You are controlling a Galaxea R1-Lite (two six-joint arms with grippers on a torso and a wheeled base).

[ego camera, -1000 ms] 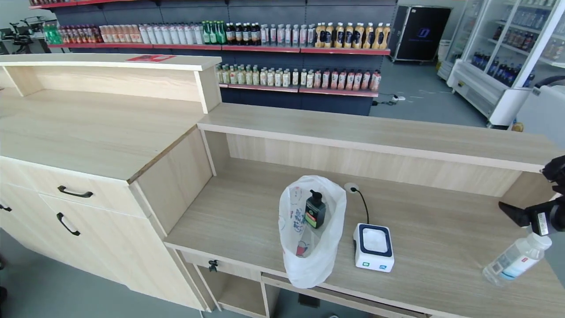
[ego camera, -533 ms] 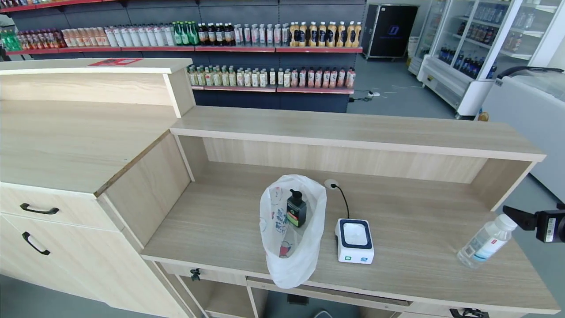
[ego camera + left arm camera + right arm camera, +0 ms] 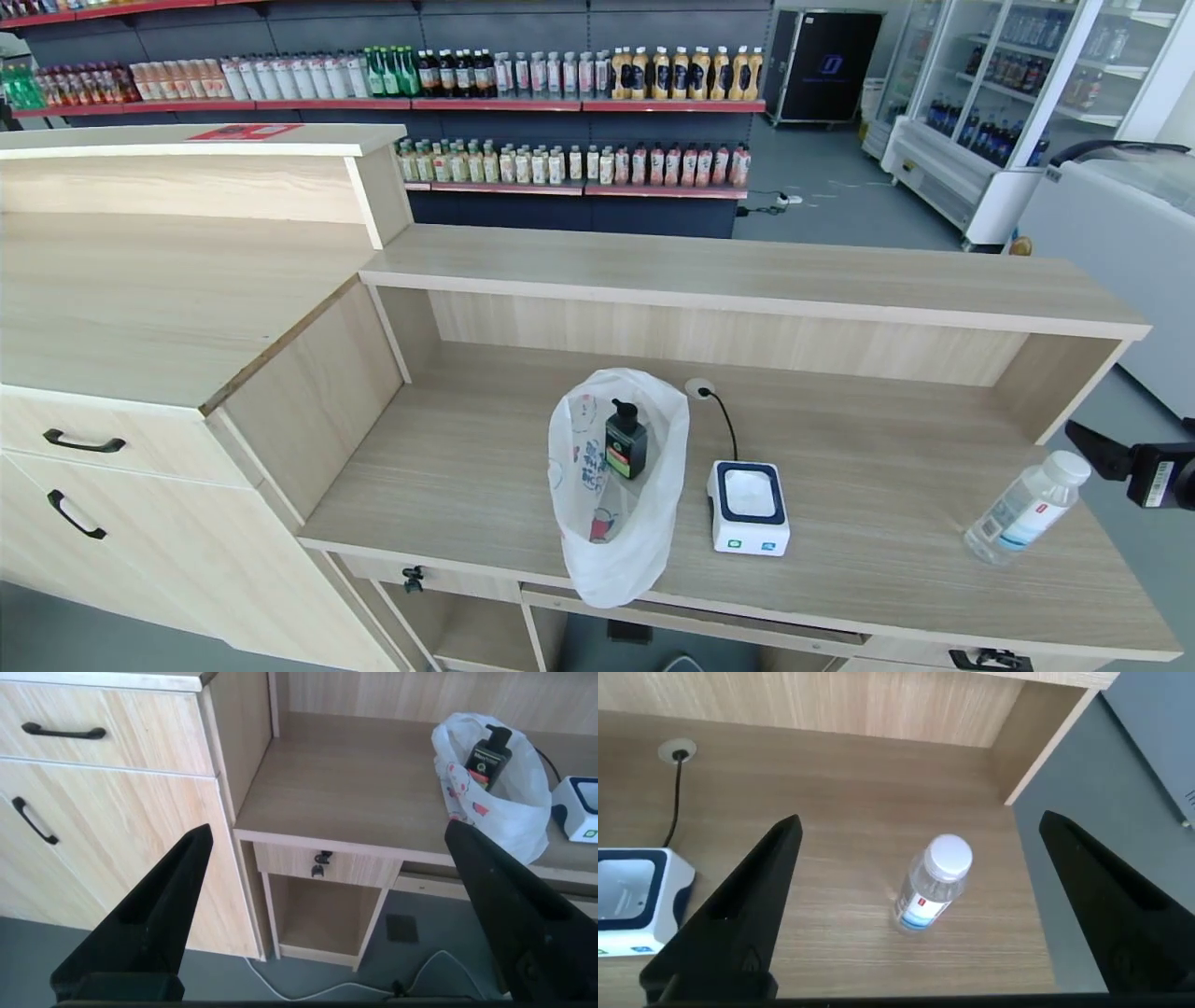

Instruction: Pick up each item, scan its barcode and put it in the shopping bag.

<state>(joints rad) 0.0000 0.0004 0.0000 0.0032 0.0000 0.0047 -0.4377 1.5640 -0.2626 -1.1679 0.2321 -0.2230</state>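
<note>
Right gripper (image 3: 1100,452) sits at the right end of the counter (image 3: 887,560), up above the wood. In the right wrist view we see its fingers (image 3: 738,924) spread wide, released, nothing between the pads. We mark the right gripper (image 3: 918,823) as empty.

Clear bottle (image 3: 1025,509) with white cap and a red-blue label stands on the counter near the right end, well apart from the bag. From the wrist camera the clear bottle (image 3: 932,896) falls between the two spread fingers, on the wood, and we see no contact with either. In the head view the nearest finger tip is just beside the cap, a gap showing.

Left gripper (image 3: 327,829) hangs low beside the counter's near left corner, released too, fingers far apart and empty.

White shopping bag (image 3: 616,485) sits mid-counter at the near edge, mouth open. We see a dark pump bottle (image 3: 625,441) upright inside it; same shopping bag (image 3: 495,789) and pump bottle (image 3: 486,758) in the left wrist view.

Scanner (image 3: 748,507), white with a dark frame, lies just beside the bag on its right, not touching. Its black cable (image 3: 724,420) runs back to a hole in the counter. Scanner (image 3: 635,896) and cable (image 3: 677,793) also show from the right wrist.

Drink shelves (image 3: 560,84) stand behind.
</note>
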